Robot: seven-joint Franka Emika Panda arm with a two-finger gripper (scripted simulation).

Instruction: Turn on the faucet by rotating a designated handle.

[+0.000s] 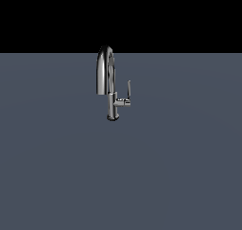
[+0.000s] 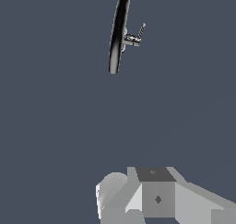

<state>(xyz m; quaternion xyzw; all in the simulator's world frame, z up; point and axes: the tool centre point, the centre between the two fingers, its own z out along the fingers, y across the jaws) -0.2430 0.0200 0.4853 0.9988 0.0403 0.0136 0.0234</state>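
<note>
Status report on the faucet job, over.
Gripper far from the faucet, holding nothing; jaw state unclear. Handle upright on its side stub, at the exterior view's right of the body, untouched. Nothing in the way.

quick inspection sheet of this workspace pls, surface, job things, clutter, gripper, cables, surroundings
surface: flat grey-blue floor, plain and unmarked
faucet: chrome faucet stands upright on a small round base, spout arched
handle: thin lever handle on a short side stub, on the exterior view's right of the body, pointing up
clutter: nothing seen
gripper: not in the exterior view; the wrist view shows only pale blocky arm parts, well apart from the faucet, fingers out of view
cables: nothing seen
surroundings: black background above the floor line
</note>
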